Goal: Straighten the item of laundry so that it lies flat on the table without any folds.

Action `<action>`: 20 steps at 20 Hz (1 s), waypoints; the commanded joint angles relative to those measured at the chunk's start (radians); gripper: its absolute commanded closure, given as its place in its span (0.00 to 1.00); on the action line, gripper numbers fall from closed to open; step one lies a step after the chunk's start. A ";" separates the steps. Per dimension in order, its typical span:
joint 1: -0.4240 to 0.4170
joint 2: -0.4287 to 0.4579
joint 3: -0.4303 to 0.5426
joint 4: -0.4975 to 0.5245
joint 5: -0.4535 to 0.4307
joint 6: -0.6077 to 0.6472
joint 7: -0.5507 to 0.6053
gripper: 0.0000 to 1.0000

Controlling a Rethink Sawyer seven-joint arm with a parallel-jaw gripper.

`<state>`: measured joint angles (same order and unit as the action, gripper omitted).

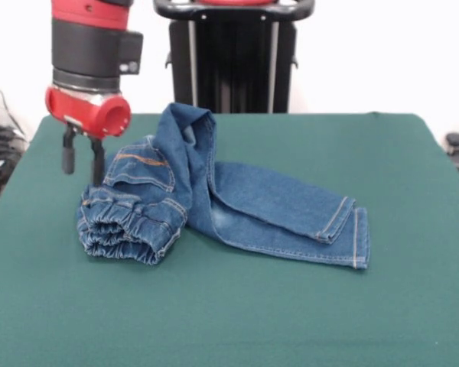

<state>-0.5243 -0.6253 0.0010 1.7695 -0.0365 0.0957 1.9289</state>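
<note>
You see a green table (237,306) before a white wall, with the jeans (214,199) crumpled left of centre, legs folded rightward. Your gripper (83,160) hangs wide open, holding nothing, just beside the bunched waistband.

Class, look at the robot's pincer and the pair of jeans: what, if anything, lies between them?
Nothing. In the front view the pincer hangs right beside the bunched waistband end of the jeans, with denim and bare green table showing around it.
</note>
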 commanded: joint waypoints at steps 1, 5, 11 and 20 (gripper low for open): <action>0.089 0.071 0.053 -0.028 0.040 -0.022 0.167 0.00; 0.114 0.073 0.034 -0.033 0.054 -0.018 0.179 0.00; 0.116 0.116 0.045 -0.049 0.056 -0.060 0.179 0.00; 0.036 0.160 0.112 -0.077 0.006 -0.081 0.118 0.00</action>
<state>-0.4770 -0.5116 0.0017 1.7408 -0.0261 0.0569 1.9289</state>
